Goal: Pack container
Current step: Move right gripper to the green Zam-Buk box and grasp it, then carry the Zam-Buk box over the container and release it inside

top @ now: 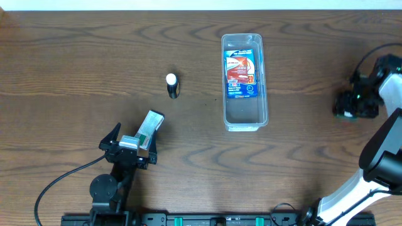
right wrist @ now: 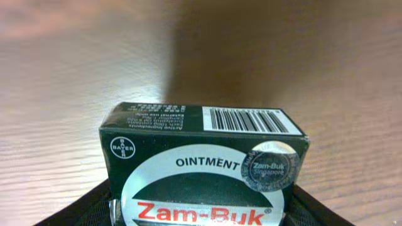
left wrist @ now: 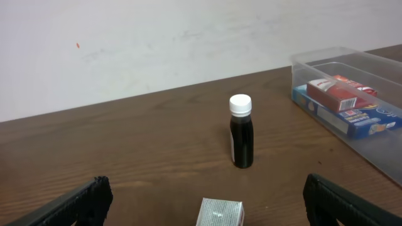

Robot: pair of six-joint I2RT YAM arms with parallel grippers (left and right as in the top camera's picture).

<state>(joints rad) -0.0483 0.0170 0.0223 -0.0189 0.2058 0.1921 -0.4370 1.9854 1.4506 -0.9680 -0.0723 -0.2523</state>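
Plastic container [top: 246,113] well apart from left jaws, released, and right jaws, clenched on ointment box [right wrist: 201,163].

- You find the container [top: 245,112] near the middle of the table [top: 75,50].
- One packet [left wrist: 339,91] lies on another [left wrist: 361,120] in its far half.
- The bottle [top: 172,86] stands upright to its left, apart.
- The small box [top: 151,125] lies nearer you, below and ahead of the left gripper's [left wrist: 207,198] wide fingers.
- The ointment box [right wrist: 201,163] sits in the right gripper [top: 345,105], far right.
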